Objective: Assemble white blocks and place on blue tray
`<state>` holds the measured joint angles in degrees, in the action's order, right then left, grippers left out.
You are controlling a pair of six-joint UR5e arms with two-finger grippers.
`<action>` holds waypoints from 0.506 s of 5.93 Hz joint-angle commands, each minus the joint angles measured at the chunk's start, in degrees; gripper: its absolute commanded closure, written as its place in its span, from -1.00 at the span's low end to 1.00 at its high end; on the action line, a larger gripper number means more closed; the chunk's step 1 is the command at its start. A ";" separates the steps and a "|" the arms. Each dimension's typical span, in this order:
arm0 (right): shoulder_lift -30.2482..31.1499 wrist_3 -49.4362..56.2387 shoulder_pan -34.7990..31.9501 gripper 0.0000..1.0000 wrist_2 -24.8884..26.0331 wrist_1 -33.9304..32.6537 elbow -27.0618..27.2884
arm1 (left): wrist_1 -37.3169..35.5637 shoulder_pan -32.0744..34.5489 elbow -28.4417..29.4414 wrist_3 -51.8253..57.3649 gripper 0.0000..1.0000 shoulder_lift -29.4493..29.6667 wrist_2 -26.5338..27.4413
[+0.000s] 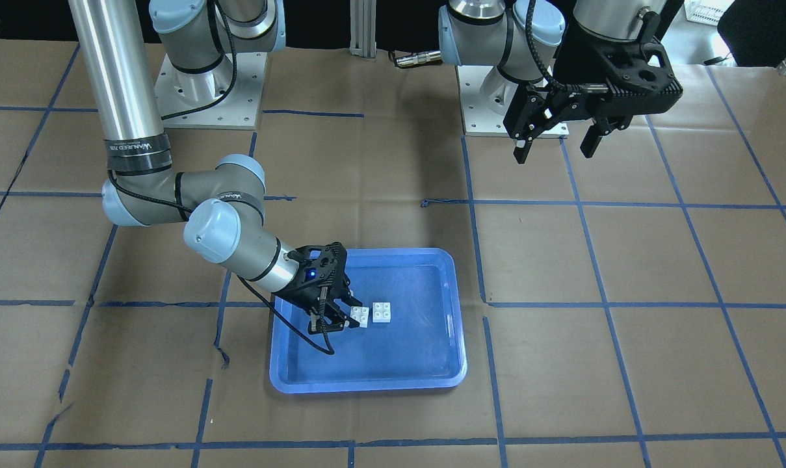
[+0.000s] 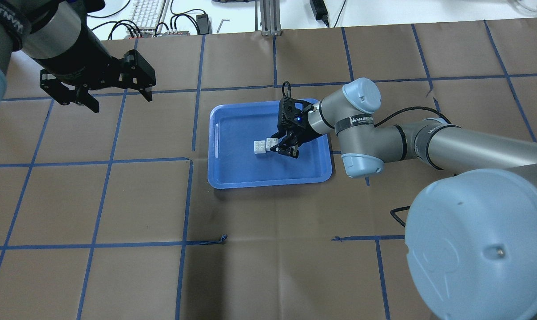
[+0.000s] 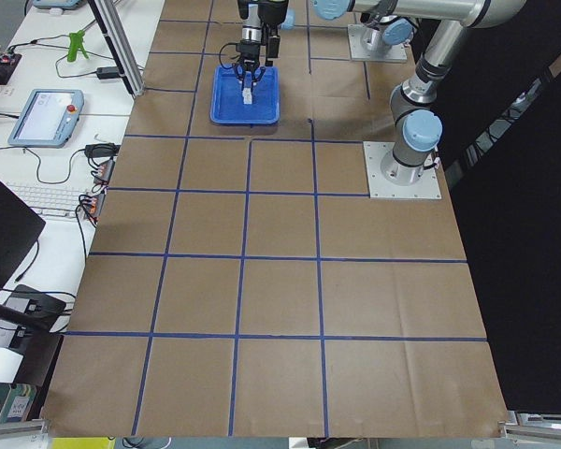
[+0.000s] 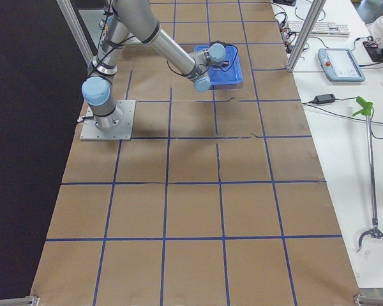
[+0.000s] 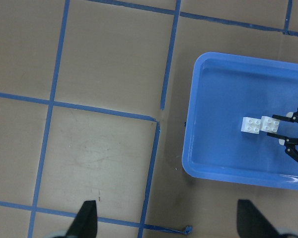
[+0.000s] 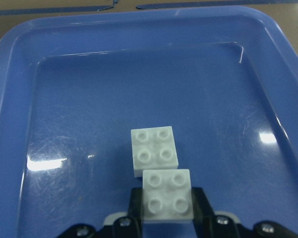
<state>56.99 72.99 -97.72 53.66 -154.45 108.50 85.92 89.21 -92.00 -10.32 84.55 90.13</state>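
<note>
The table (image 1: 627, 260) is covered in brown paper with blue tape lines. The tray (image 1: 406, 354) lies flat near the table's middle. The left gripper (image 1: 554, 153) hangs above bare paper toward the table's left edge, jaws spread wide and empty, well apart from the tray. The right gripper (image 1: 340, 320) is low inside the tray, pinching one block (image 6: 167, 195) by its sides. The other block (image 6: 154, 151) rests studs-up on the tray floor just beside it, not stacked.

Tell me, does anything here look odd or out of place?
Only this: the two white blocks are side by side in the blue tray, unjoined, right gripper gripping one. Table paper has small tears.
</note>
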 commanded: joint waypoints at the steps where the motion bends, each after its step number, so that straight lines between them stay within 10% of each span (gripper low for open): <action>1: -0.03 -0.04 -0.10 0.44 -0.04 -0.67 0.83 | 0.82 0.00 0.07 -0.58 -0.98 -0.44 0.31; 3: 0.05 -0.13 -0.19 0.44 -0.04 -1.03 1.09 | 1.88 -0.18 0.07 3.86 -0.97 -0.70 1.79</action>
<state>56.98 72.88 -97.88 53.61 -155.36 109.50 87.38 89.11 -91.97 -9.16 83.92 91.03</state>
